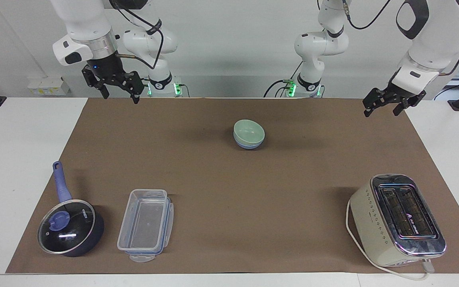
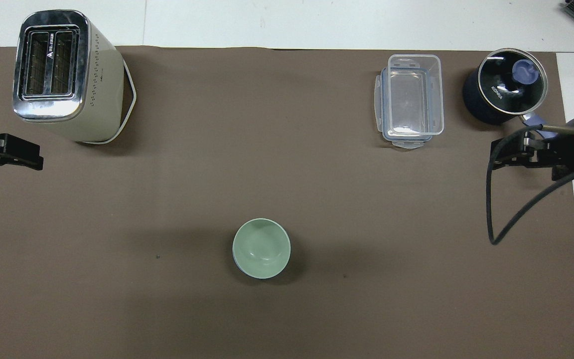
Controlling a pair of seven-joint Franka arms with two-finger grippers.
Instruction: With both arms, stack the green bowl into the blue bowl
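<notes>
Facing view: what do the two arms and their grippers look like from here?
Both arms are white, rounded and jointed, with dark grey joint caps and loose black cables. The right arm has a silver wrist ring above its black right gripper; the left gripper is black too, under a white wrist housing. Green lights glow at both bases.

The green bowl (image 2: 261,248) is sitting near six o'clock on the brown mat (image 2: 217,174), the toaster (image 2: 63,75) at ten, the clear container (image 2: 410,99) and saucepan (image 2: 503,87) toward two.
</notes>
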